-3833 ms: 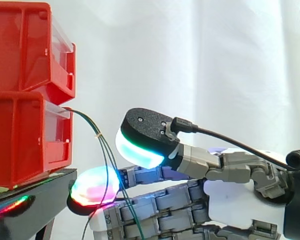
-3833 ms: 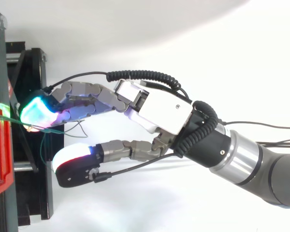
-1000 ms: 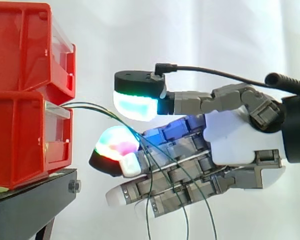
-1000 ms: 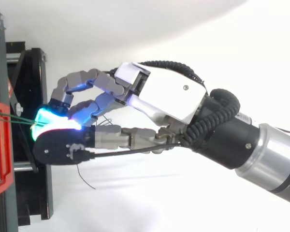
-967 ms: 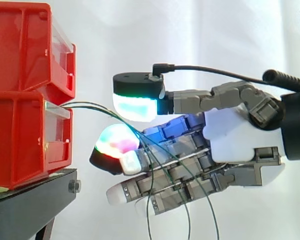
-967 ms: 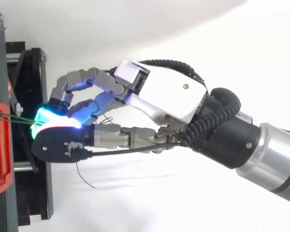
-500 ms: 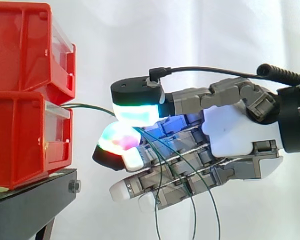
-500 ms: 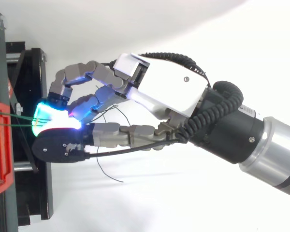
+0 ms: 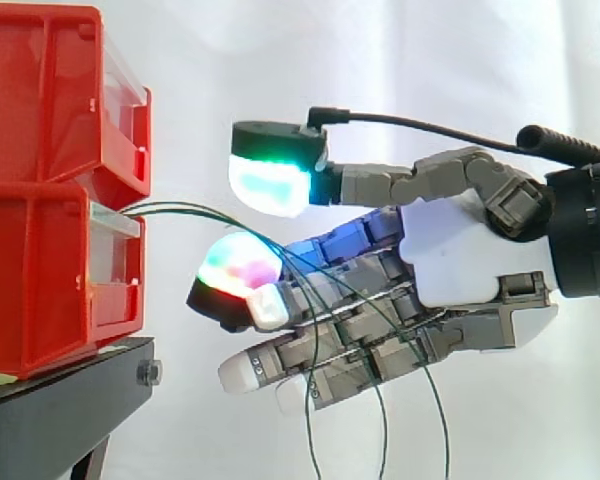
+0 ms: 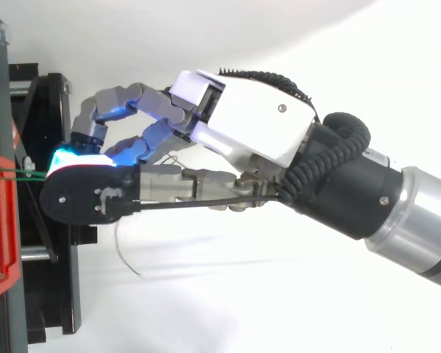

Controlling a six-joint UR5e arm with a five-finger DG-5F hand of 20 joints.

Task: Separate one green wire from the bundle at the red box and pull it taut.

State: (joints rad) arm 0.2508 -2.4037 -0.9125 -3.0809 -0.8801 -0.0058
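Thin, limp, likely slippery wires (image 9: 180, 208) are draped from the box (image 9: 50, 270) across the hand (image 9: 460, 260), held unclenched, nothing pinched; one should be nipped near the box.

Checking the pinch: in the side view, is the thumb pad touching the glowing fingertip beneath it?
No, white curtain shows between the thumb pad and the fingertip below it.

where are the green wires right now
Side view, left of centre: the green wires leave the lower red bin at its front, arc right to the robot hand, and hang down across its fingers.
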